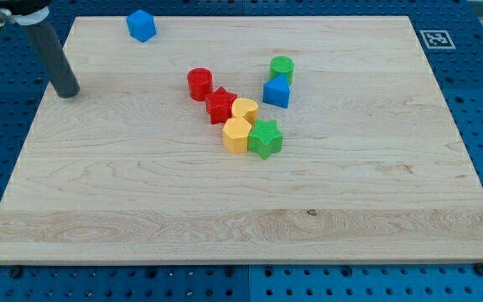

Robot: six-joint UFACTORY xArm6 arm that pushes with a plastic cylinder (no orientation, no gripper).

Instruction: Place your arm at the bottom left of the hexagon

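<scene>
My tip [67, 89] rests on the wooden table [141, 210] near its left edge, toward the view's top left corner. The rod leans up and to the view's left from that point, its upper part running out of frame. It ends in a plain rod with nothing that spreads, presses together or pinches, and it touches no block.

The yellow hexagon [236, 134] sits near the middle of the table, slightly toward the top edge. It is a squat prism lying flat with its six-sided face up; no long axis can be made out, and I cannot tell which way its corners point. It touches the green star [266, 138] on its right, the yellow heart-shaped block [245, 109] just above it, and the red star [220, 106] at its upper left. The red cylinder [199, 83] stands beside the red star, further toward the top left.

A blue block [277, 91] and a green cylinder [281, 68] touch each other, right of the cluster. A blue cube [141, 25] lies alone near the top edge.

My tip is well apart from the hexagon, far to its upper left.
</scene>
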